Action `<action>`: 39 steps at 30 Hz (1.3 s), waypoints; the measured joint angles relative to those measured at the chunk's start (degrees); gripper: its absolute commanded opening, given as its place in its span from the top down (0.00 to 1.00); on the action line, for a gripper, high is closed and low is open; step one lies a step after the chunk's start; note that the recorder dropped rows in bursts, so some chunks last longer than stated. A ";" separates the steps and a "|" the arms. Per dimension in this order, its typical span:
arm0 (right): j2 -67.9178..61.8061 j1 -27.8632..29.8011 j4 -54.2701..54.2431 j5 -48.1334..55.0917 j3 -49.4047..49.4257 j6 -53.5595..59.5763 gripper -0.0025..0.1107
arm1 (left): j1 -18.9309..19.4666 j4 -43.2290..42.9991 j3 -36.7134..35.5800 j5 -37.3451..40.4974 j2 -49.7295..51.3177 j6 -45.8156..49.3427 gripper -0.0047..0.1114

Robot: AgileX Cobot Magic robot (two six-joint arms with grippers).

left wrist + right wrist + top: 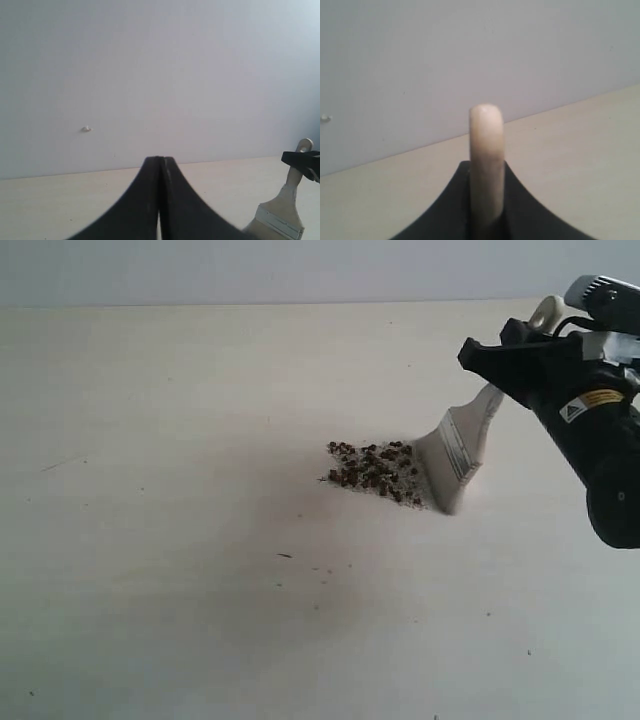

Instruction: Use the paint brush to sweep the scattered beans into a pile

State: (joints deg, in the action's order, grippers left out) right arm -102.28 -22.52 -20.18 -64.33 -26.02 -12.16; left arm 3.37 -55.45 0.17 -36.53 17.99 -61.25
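Note:
The beans (372,470), small dark reddish-brown pellets mixed with pale grit, lie bunched together near the middle of the table. The paint brush (457,450) leans with its pale bristles touching the table at the right edge of the beans. My right gripper (505,365) is shut on its cream handle (486,165), whose rounded end sticks out past the jaws. My left gripper (161,165) is shut with nothing between its fingers; it does not show in the exterior view. The left wrist view also catches the brush (282,212) off to one side.
The pale table (150,490) carries a few thin dark specks and slivers (285,556) in front of the beans. A plain grey-white wall (250,270) runs behind the table's far edge.

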 measured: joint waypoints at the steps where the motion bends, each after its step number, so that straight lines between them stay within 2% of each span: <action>1: 0.33 0.00 -0.30 0.24 0.00 0.51 0.98 | 0.00 0.00 0.00 0.00 0.00 0.00 0.96; 21: 3.48 -0.12 3.64 3.61 -0.77 5.22 0.98 | 0.00 0.00 0.00 0.00 0.00 0.00 0.96; 28: 5.80 -0.12 3.19 11.31 -2.41 10.92 0.98 | 0.00 0.00 0.00 0.00 0.00 0.00 0.96; 39: 8.44 -0.12 4.57 19.32 -5.28 12.16 0.98 | 0.00 0.00 0.00 0.00 0.00 0.00 0.96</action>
State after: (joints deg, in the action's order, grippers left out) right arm -93.84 -22.64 -15.61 -45.01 -31.30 0.00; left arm 3.37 -55.45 0.17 -36.53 17.99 -61.25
